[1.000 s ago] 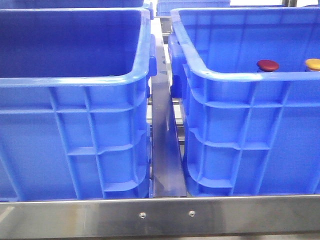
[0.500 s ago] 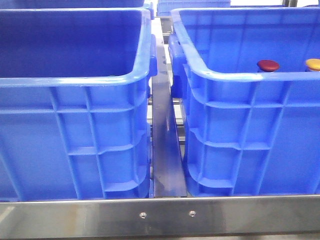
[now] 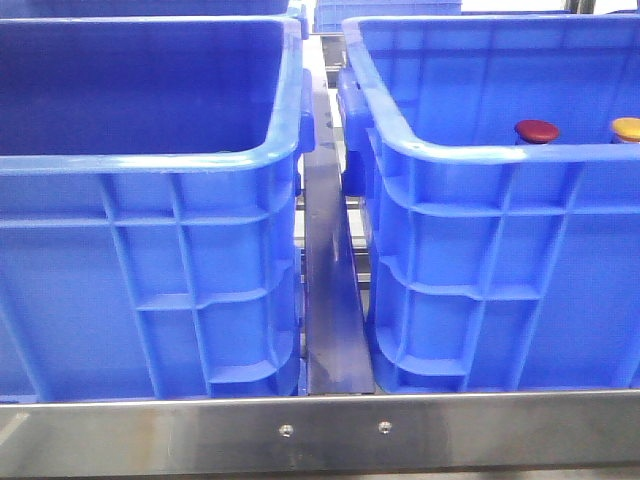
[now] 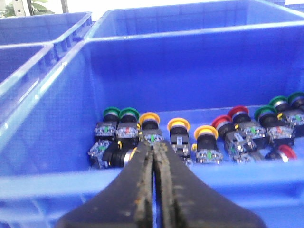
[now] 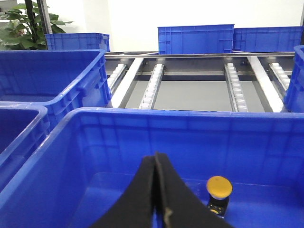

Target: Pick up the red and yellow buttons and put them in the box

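Note:
In the front view a dark red button and an orange-yellow button show just above the near rim of the right blue box. No gripper shows there. In the right wrist view my right gripper is shut and empty above this box, with the yellow button standing upright on the floor beside it. In the left wrist view my left gripper is shut and empty above a crate that holds several yellow buttons and red buttons.
A second blue crate stands at the left of the front view, its floor hidden. A metal rail runs between the crates. Green buttons lie among the others. More blue crates and roller tracks lie beyond.

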Motion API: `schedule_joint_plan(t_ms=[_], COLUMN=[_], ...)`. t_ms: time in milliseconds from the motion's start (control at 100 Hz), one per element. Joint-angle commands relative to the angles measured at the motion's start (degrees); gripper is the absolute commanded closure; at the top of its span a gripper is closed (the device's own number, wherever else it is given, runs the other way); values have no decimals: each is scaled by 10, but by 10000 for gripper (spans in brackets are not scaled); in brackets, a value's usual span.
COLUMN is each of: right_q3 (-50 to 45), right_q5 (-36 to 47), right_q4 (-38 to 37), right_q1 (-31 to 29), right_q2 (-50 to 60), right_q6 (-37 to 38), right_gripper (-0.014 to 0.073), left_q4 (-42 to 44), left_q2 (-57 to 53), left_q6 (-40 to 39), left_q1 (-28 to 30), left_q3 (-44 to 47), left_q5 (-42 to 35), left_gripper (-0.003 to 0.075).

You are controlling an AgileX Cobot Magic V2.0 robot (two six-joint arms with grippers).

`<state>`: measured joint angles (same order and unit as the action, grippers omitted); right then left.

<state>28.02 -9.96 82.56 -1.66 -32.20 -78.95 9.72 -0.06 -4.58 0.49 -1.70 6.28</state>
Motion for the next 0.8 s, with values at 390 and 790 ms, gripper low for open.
schedule_joint_plan(t_ms=[390,790], right_q3=[15,15], right_q5=[-1,-1], right_q4=[3,3], right_q1=[-3,-3], right_q2=[0,0], right_q6=[-4,-4], right_gripper=[662,662], left_q4=[-5,-5], left_q2=[-21,-21], left_q6=[-2,-2], left_q1=[2,2], left_q3=[43,43], left_q5=[-110,-109], left_gripper=[739,739])
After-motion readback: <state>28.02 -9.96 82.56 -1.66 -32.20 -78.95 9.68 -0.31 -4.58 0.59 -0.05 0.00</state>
